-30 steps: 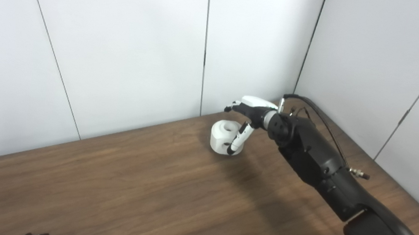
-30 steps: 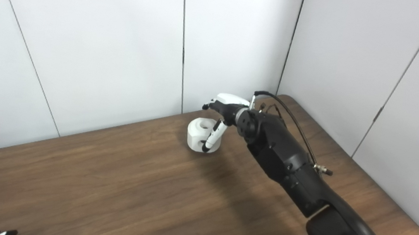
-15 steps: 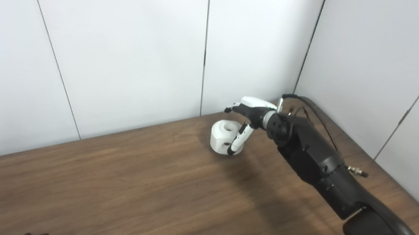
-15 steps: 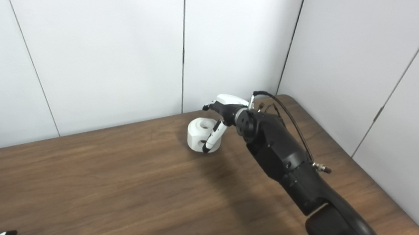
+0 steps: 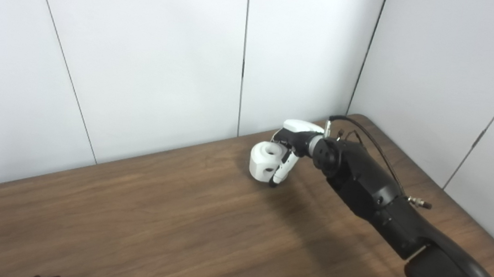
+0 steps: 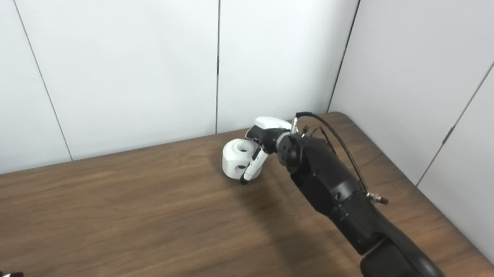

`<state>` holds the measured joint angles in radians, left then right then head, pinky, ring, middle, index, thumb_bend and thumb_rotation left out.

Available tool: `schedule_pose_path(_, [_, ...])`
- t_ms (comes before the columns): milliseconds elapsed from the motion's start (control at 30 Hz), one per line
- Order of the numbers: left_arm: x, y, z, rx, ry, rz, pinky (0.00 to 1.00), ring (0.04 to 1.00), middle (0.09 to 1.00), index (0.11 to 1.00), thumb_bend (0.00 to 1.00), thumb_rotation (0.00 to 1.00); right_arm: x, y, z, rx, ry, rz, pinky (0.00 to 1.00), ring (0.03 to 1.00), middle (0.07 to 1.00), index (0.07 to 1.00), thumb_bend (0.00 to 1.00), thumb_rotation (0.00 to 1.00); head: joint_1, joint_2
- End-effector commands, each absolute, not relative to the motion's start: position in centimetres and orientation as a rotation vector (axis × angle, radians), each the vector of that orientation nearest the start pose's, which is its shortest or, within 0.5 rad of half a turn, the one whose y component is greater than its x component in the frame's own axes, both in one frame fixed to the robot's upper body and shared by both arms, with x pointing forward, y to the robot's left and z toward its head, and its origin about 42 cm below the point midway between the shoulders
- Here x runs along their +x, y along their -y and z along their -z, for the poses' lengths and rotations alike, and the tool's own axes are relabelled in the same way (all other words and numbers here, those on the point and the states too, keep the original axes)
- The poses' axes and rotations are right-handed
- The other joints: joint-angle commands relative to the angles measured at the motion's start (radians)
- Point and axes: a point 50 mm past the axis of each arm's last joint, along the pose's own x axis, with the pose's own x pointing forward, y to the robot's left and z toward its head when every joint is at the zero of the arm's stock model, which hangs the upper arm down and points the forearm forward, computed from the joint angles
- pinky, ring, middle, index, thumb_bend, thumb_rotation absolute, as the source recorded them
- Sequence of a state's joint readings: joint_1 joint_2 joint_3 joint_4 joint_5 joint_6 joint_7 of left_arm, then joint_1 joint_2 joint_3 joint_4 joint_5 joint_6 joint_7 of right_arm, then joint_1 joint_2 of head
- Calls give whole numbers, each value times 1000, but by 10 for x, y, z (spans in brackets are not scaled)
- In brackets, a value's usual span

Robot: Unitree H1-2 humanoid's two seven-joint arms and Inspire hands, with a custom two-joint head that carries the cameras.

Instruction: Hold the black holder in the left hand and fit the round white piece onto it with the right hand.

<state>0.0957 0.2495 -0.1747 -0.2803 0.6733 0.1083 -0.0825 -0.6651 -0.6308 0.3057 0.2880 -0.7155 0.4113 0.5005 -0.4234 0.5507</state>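
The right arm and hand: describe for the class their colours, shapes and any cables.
The right arm is glossy black, built of rounded, bulky segments with a round joint disc at the wrist. A thin black cable arcs above it, and a small metal connector sticks out sideways. The right hand has a white back and white fingers with black tips.

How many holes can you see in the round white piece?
2: one in the top face of the round white piece, one in its near side wall beside the right robot hand. Others may be hidden.
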Motion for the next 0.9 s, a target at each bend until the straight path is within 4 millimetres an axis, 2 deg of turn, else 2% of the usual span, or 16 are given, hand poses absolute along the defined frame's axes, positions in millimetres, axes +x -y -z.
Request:
schedule_pose_path(0, [248,-237,-149,901,141,137,1000,961,865,481,518,38,471,352,-296,-1373,-223,-94,292,383,471,679,937,243,-1,2])
schedule_pose_path(67, [248,-237,-149,899,142,137,1000,960,865,481,517,37,471,352,-295,-1375,-223,-90,266,352,444,674,941,244,0,3])
schedule_pose_path(233, [248,-236,-150,897,147,136,1000,958,863,481,517,38,469,350,-292,-1394,-213,-90,321,406,485,648,921,236,0,6])
schedule_pose_path(400, [247,-236,-151,900,142,137,1000,959,864,481,517,38,469,350,-288,-1408,-197,-97,244,327,422,593,842,172,0,8])
schedule_pose_path(433, [247,-236,-151,903,142,137,1000,959,864,481,517,38,469,351,-287,-1411,-195,-98,270,359,450,543,686,157,0,8])
schedule_pose_path(467, [248,-236,-151,904,142,138,1000,958,864,481,517,38,469,351,-286,-1412,-192,-97,355,460,530,510,589,147,-1,8])
schedule_pose_path(500, [248,-236,-151,904,143,138,1000,958,864,481,517,38,469,351,-286,-1414,-184,-95,381,490,554,498,556,142,-1,8])
schedule_pose_path(533, [248,-237,-151,903,143,139,999,957,864,481,517,38,469,351,-285,-1417,-175,-94,389,500,564,491,539,139,-1,8])
schedule_pose_path(600, [249,-237,-150,901,142,139,999,958,865,481,517,38,470,354,-282,-1418,-157,-94,467,579,610,481,522,133,-1,7])
schedule_pose_path(867, [251,-235,-150,902,140,138,998,954,862,481,517,38,468,355,-283,-1422,-120,-105,488,596,621,479,514,130,0,5])
